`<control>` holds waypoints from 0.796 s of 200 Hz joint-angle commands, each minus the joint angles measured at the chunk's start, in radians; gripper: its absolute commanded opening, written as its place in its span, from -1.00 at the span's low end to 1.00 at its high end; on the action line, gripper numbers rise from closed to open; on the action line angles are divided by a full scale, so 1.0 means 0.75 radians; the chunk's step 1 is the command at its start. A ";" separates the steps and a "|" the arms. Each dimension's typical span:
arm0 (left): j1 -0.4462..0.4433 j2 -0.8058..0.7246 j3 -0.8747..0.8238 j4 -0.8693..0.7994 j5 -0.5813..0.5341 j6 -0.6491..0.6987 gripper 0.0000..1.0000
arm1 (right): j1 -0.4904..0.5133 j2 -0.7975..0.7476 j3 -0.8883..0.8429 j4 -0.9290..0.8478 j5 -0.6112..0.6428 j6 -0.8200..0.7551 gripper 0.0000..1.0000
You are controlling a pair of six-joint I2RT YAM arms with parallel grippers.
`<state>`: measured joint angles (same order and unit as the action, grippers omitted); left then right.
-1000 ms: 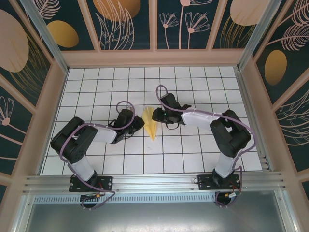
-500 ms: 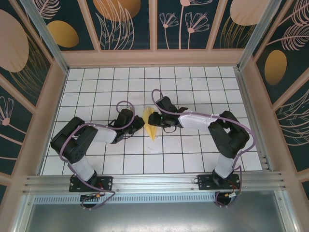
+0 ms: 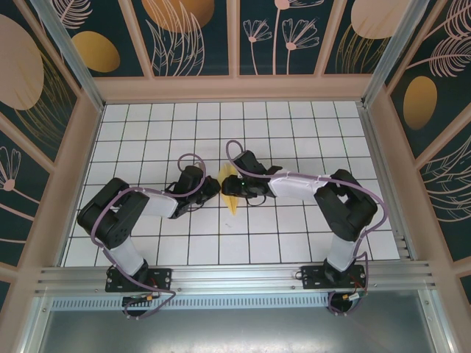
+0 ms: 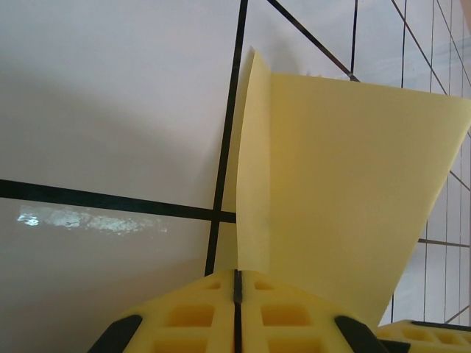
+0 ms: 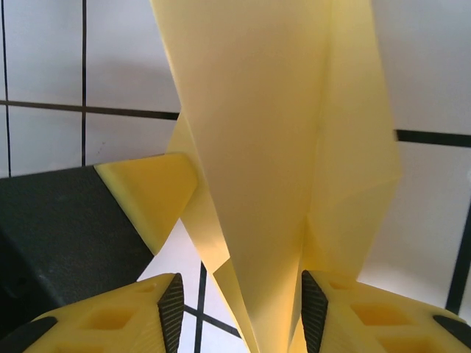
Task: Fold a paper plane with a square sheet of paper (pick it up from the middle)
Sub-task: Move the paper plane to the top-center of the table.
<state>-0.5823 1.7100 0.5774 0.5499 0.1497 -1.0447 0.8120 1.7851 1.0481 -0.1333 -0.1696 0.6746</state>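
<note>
Left hand point(image 3: 211, 188): clenched on the paper plane point(image 3: 231, 197). In the left wrist view point(image 4: 237, 283) its two yellow fingers point(image 4: 184, 312) meet along a dark seam with no gap, and a folded edge of the paper rises out of that seam.
Right hand point(image 3: 237, 189): released, its jaws apart and straddling the paper. In the right wrist view point(image 5: 239, 309) the folded body runs down between the two fingers point(image 5: 110, 320). White counter shows between the paper and the left-side finger, and the paper lies against the right-side one.
Paper plane: bright yellow, narrow and pointed, between the two hands near the middle of the counter. From above, its tip points toward the arm bases and its wider end points away. From the left wrist point(image 4: 346, 184) a broad flap spreads to the right of a sharp vertical fold. From the right wrist point(image 5: 257, 132) there are layered creased panels.
Black shape point(image 5: 51, 243): at the left of the right wrist view, with a yellow wedge at its edge touching the paper. It is my left gripper.
Counter point(image 3: 280, 235): white tiles with black grid lines.
Arms point(image 3: 118, 213): both reach inward from the near edge, each trailing purple cables point(image 3: 188, 158).
Walls point(image 3: 191, 37): dark panels with floral patterns in pale frames.
</note>
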 commanded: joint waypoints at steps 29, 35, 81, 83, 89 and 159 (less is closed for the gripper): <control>0.007 -0.003 -0.007 0.044 0.008 0.007 -0.78 | 0.051 0.026 -0.018 -0.076 0.022 -0.012 0.00; 0.006 -0.003 -0.008 0.044 0.008 0.008 -0.78 | 0.058 0.031 -0.013 -0.081 0.030 -0.012 0.00; 0.005 -0.003 -0.010 0.046 0.010 0.005 -0.76 | 0.069 0.082 0.020 -0.128 0.128 0.001 -0.06; 0.005 -0.002 -0.009 0.047 0.009 0.006 -0.76 | 0.069 0.083 0.021 -0.129 0.132 0.001 -0.07; 0.005 -0.005 -0.011 0.046 0.008 0.006 -0.76 | 0.071 0.091 0.027 -0.131 0.143 0.004 -0.10; 0.005 -0.098 0.005 -0.071 -0.061 0.047 -0.42 | 0.077 0.093 0.064 -0.166 0.313 0.070 -0.60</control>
<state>-0.5823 1.6951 0.5774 0.5415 0.1455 -1.0378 0.8616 1.8465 1.0607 -0.1978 -0.0288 0.6987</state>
